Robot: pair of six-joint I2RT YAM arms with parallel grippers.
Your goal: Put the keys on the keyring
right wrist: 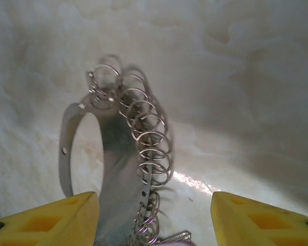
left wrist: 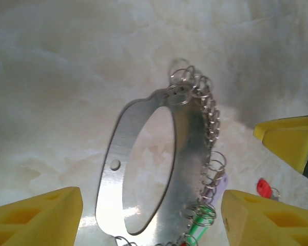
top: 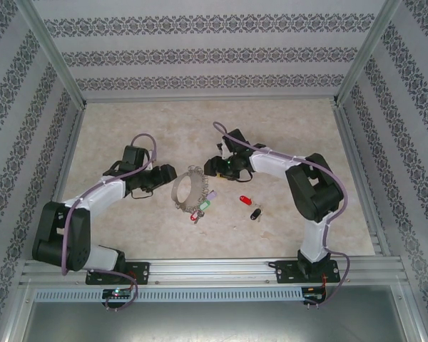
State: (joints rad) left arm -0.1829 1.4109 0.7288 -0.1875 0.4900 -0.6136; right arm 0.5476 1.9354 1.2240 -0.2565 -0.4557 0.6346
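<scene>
Silvery keyring point(top: 189, 189) stands mid-frame on the desk point(top: 128, 128) between the open left fingers point(left wrist: 36, 215) and open right fingers point(right wrist: 262, 215), seemingly untouched, with red key point(top: 245, 199) and black key point(top: 255, 213) to its lower right, nearer the right arm point(top: 310, 189).

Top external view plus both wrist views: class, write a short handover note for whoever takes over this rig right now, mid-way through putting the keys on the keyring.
Left gripper: open, fingers above the table to the left of the keyring, no grip visible.
Right gripper: open, above the table to the right of the keyring.
Keyring: on the table, between the two grippers.
Red key and black key: loose on the table to the right of the keyring, apart from it.
Done: neither key is on yet.
Left: probably secure the keyring, then pick up and thread each key.
</scene>
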